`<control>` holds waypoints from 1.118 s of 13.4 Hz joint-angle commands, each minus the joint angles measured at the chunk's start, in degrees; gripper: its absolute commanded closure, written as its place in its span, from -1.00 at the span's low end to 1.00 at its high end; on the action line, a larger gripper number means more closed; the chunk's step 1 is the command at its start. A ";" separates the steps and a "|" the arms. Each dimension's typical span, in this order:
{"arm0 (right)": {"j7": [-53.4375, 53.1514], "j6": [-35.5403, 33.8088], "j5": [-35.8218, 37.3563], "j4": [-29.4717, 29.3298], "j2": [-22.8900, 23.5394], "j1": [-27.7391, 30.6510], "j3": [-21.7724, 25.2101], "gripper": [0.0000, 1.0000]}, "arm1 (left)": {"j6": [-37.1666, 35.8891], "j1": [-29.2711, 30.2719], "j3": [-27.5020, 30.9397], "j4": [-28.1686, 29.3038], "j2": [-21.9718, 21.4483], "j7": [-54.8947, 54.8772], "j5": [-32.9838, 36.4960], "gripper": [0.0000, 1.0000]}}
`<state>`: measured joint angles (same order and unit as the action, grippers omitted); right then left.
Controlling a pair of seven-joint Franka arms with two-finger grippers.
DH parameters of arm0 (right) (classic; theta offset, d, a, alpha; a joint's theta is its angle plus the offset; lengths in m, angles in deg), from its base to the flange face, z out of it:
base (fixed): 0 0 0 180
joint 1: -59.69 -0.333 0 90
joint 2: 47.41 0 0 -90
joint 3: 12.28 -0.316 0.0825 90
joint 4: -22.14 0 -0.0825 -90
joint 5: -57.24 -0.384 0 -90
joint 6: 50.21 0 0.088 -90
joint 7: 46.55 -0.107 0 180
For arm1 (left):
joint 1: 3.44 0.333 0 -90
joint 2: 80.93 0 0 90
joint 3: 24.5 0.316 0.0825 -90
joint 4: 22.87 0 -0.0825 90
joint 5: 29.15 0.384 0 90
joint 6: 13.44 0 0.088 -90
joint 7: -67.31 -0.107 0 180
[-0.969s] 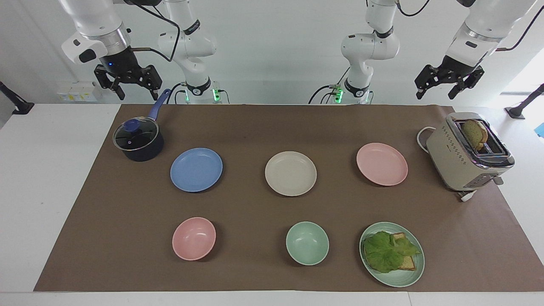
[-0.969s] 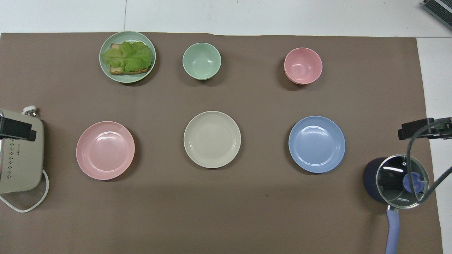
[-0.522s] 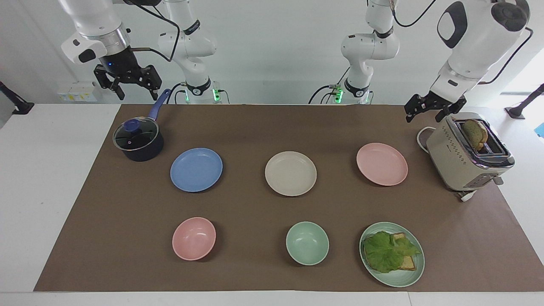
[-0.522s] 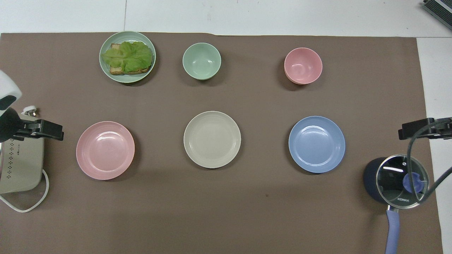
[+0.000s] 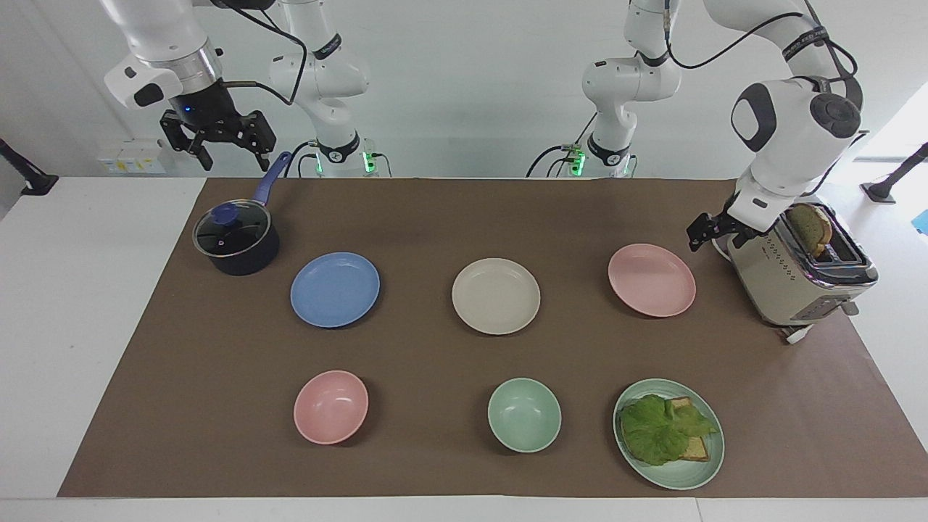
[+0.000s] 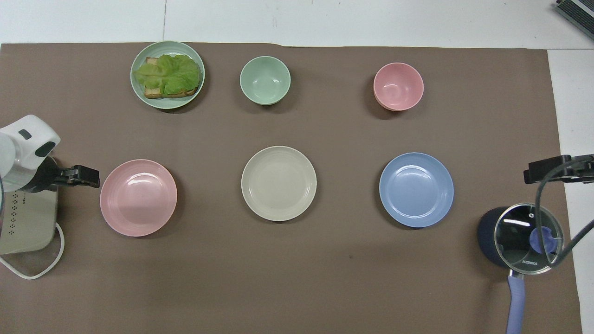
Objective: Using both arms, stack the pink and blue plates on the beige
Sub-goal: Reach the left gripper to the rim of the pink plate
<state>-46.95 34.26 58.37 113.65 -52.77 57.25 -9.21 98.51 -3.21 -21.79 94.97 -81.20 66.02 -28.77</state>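
Three plates lie in a row across the brown mat: the blue plate point(image 5: 335, 289) point(image 6: 416, 189) toward the right arm's end, the beige plate point(image 5: 496, 296) point(image 6: 279, 183) in the middle, and the pink plate point(image 5: 651, 280) point(image 6: 138, 197) toward the left arm's end. My left gripper point(image 5: 700, 233) point(image 6: 87, 176) is at a middle height and open, turned sideways, between the toaster and the pink plate's rim, a small gap short of the rim. High over the mat hangs my right gripper point(image 5: 228, 149) point(image 6: 555, 169), open and holding nothing.
A beige toaster point(image 5: 797, 270) point(image 6: 25, 218) with bread stands close beside the left arm. A lidded dark pot point(image 5: 236, 241) point(image 6: 520, 236) sits under the right gripper. Farther from the robots lie a pink bowl point(image 5: 330, 406), a green bowl point(image 5: 523, 415) and a green plate point(image 5: 685, 475) with lettuce.
The left arm has swung down from high above the toaster to a middle height beside the pink plate, its gripper turning sideways. The right arm has stayed where it was.
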 commanded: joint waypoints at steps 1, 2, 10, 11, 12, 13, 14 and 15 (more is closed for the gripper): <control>1.63 0.17 -1.04 0.52 -0.71 0.86 -0.25 -1.00 | 4.32 0.56 -0.34 1.16 4.38 -0.82 -0.73 -1.00; 1.54 0.35 -1.04 0.78 -0.79 0.68 -0.34 -1.00 | 5.90 0.56 -0.34 1.87 5.01 -0.82 -0.73 -1.00; 1.63 0.61 -1.04 0.78 -0.71 0.77 -0.34 -1.00 | 12.25 2.58 -0.34 8.38 7.30 0.14 -0.73 -1.00; 1.80 0.61 -1.04 0.78 -0.71 0.77 -0.34 -1.00 | 12.07 2.41 -0.34 8.29 7.30 0.14 -0.73 -1.00; 1.89 0.61 -1.04 0.78 -0.71 0.77 -0.34 -1.00 | 11.98 2.41 -0.34 8.38 7.30 0.06 -0.73 -0.44; 1.89 0.61 -1.04 0.78 -0.71 0.77 -0.34 -1.00 | 11.98 2.49 -0.42 8.38 7.21 -0.03 -0.73 0.35; 1.98 0.53 -1.04 0.78 -0.71 0.86 -0.25 -1.00 | 11.72 2.32 -0.34 8.38 7.21 0.14 -0.73 0.77; 2.07 0.44 -1.04 0.78 -0.79 0.86 -0.25 -1.00 | 11.11 2.32 -0.34 8.38 7.21 0.14 -0.73 1.00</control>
<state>-46.93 34.29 58.37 113.65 -52.77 57.24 -9.28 109.61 -0.95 -22.08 102.01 -72.87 66.10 -28.81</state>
